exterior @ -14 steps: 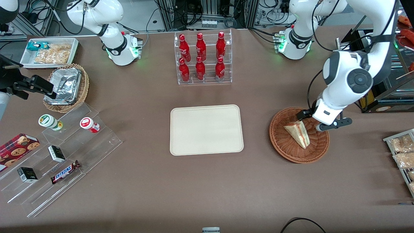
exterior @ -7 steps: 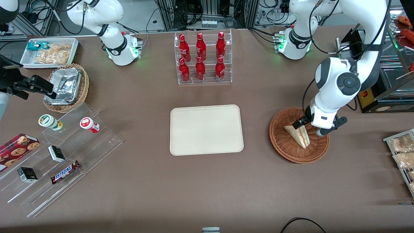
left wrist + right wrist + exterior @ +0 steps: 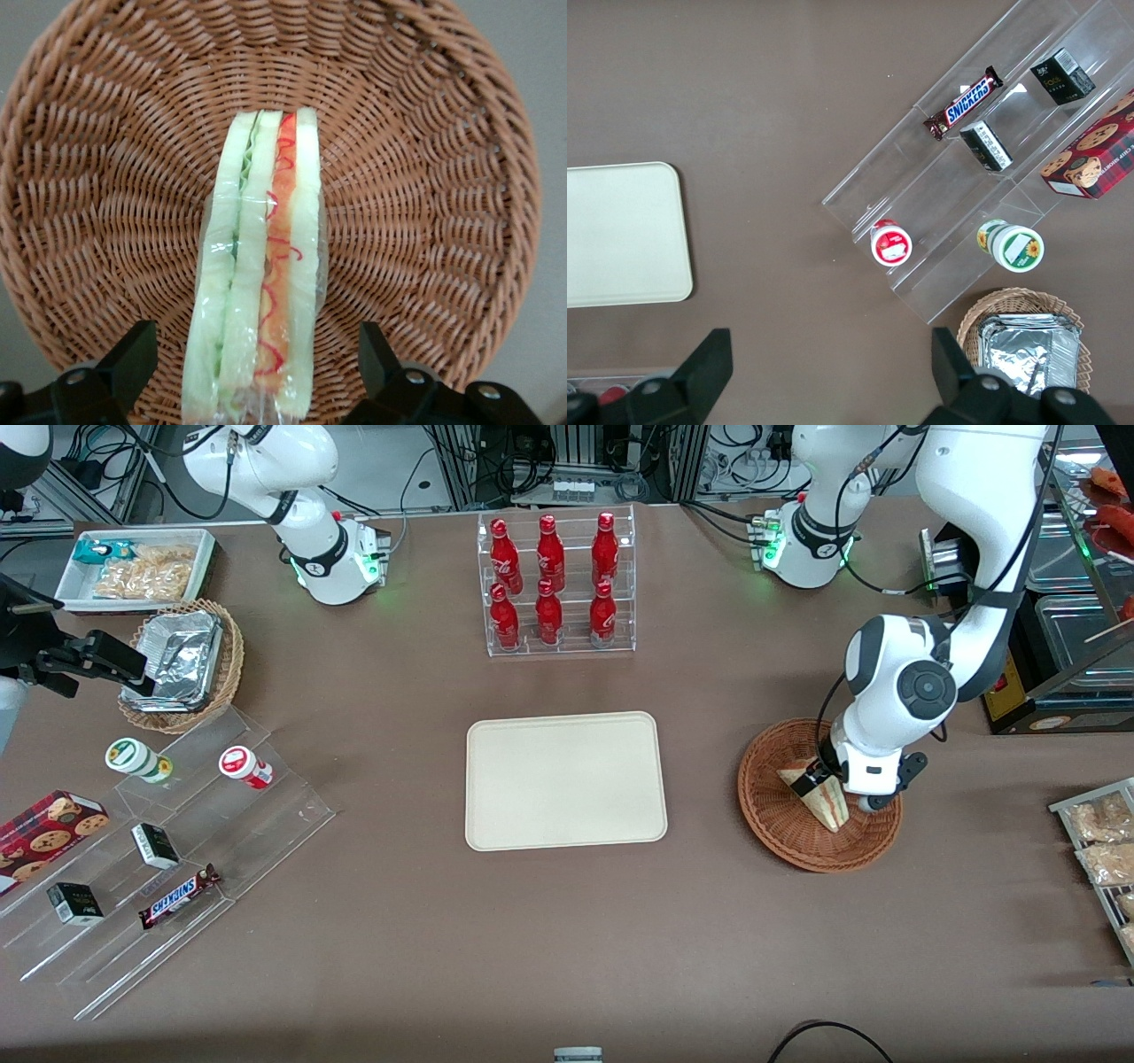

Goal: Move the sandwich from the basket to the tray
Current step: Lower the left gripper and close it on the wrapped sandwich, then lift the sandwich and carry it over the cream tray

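One sandwich [image 3: 260, 266] stands on edge in the basket [image 3: 425, 177]. Claw [image 3: 257, 372] straddles it, fingers apart. Lower squarely, pinch the bread faces gently; tray [image 3: 565, 779] waits at basket's 9 o'clock.

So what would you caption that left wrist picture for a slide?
Open claw straddling the wrapped sandwich that lies in the woven basket.

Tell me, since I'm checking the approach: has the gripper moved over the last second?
Yes. Against the basket, the gripper has come down from the rim toward the middle, open astride the sandwich.
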Robot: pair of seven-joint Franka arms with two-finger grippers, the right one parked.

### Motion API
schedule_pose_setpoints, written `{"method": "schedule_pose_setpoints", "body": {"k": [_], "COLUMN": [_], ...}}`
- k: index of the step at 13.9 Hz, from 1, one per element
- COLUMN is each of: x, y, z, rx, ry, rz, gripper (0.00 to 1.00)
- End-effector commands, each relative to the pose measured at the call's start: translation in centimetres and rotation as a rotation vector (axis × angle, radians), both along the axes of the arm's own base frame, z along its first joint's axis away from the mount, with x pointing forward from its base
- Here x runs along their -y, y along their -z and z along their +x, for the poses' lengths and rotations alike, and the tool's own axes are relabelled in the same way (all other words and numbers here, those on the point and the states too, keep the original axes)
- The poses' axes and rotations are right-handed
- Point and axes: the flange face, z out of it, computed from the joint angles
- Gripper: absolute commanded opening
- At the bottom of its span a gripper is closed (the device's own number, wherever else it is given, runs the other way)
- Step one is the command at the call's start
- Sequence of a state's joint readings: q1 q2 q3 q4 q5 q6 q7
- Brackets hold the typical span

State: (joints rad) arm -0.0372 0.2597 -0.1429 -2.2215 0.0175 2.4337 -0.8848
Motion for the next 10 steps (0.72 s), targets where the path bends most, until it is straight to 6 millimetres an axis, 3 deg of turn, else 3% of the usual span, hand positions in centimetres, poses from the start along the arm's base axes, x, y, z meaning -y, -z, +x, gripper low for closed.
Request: {"method": "schedule_pose_setpoints", "body": {"k": [1, 2, 3, 5, 8, 10], "x": [0.3, 0.3, 0.4, 0.4, 0.8, 1.8], "y": [0.1, 0.1, 0.1, -0.3, -1.2, -3.3], "z": [0.7, 0.8, 0.9, 1.2, 1.5, 1.3], "rx": [0.014, 0.014, 0.015, 0.024, 0.037, 0.043], "ry": [-0.006, -0.005, -0.004, -0.002, 0.006, 0.035], "rz": [0.007, 0.007, 0.006, 0.004, 0.004, 0.009], "gripper": [0.75, 0.41, 0.2, 0.11, 0.11, 0.1]}}
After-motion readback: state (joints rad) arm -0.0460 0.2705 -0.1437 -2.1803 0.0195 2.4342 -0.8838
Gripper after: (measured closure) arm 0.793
